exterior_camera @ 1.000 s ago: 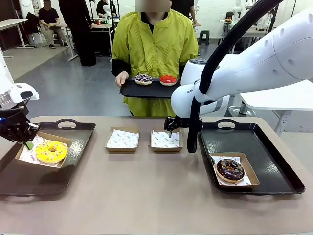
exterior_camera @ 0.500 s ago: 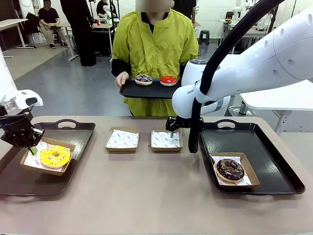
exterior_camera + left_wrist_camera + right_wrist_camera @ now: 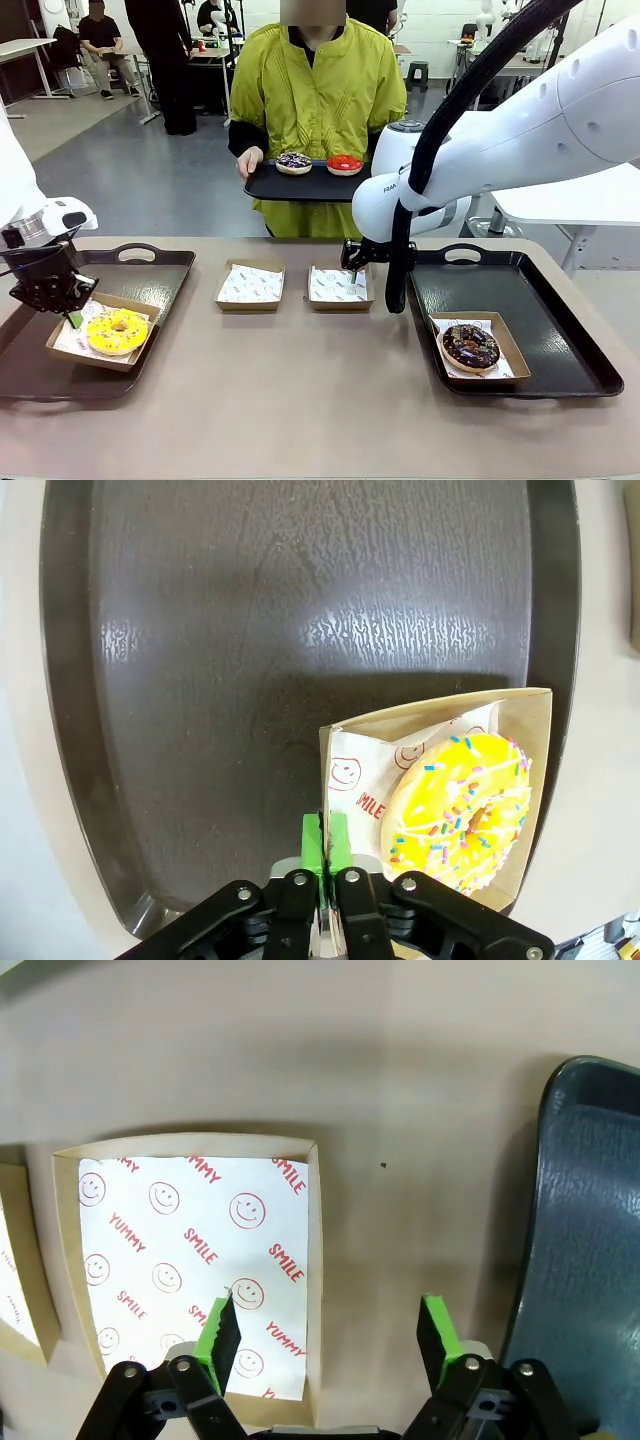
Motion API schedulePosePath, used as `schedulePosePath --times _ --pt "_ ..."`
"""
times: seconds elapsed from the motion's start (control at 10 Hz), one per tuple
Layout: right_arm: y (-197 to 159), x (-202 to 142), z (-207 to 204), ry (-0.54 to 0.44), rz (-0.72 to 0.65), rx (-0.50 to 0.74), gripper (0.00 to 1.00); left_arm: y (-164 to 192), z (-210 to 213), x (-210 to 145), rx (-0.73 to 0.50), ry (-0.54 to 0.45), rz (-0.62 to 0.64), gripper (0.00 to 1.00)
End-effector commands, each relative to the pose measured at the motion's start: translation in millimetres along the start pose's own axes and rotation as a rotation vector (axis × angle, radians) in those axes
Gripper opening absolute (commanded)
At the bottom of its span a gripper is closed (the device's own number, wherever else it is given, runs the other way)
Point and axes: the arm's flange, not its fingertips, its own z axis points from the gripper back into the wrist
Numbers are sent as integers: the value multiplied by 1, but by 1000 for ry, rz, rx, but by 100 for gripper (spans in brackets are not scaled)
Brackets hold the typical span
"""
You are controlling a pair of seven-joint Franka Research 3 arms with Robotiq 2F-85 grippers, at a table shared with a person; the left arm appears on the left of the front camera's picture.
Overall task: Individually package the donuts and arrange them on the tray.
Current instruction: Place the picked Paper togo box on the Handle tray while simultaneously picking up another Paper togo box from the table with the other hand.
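**Yellow donut boxed, held by a side of the card**

Pictured in a shallow cardboard box (image 3: pixel 430 712) on the left tray (image 3: pixel 150 280): the yellow-glazed donut (image 3: pixel 460 810), sprinkled and sitting on printed paper. Pinched at one side of that box by the left claw (image 3: pixel 324 845), green pads pressed together on the thin card wall and clear of the glaze. Hard to tell whether resting flat on the tray or tipped up slightly.

Judged light and soft, with a sticky top easily marred. Better carried by the stiff box wall than by the ring itself, and kept level to avoid sliding on the paper.

Over on the right tray (image 3: pixel 470 290), already boxed: the chocolate donut (image 3: pixel 470 345) with sprinkles.

Between the trays, side by side on the surface (image 3: pixel 300 400): the left empty box (image 3: pixel 249 284) and the right empty box (image 3: pixel 190 1260), both paper-lined. Hovering low at the latter's edge, the right claw (image 3: pixel 328 1325), spread wide, one finger over the paper and the other over bare surface.

At the far side, raised in a person's hand (image 3: pixel 248 160): a small black tray (image 3: pixel 300 185) bearing the purplish donut (image 3: pixel 293 160) and the red donut (image 3: pixel 344 163), both unpackaged. For those, probably a gentle hold across the outer sides, away from the glaze.
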Motion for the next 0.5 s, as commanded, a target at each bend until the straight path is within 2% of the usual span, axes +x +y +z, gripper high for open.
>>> schedulePosePath --times 0.0,0.1,0.2,0.3,0.4 --pt "7 8 -1 5 -20 -28 32 0 -1 -1 -32 -7 -26 57" --pt "7 8 -1 6 -22 -26 0 1 -1 -1 -35 -7 -32 100" --pt "8 8 -1 6 -24 -28 0 1 -1 -2 -38 -7 -35 60" --pt "8 8 -1 8 -24 -28 0 1 0 -2 -42 -5 -36 100" --pt "8 9 -1 9 -25 -28 14 1 0 -2 -44 -3 -38 100"
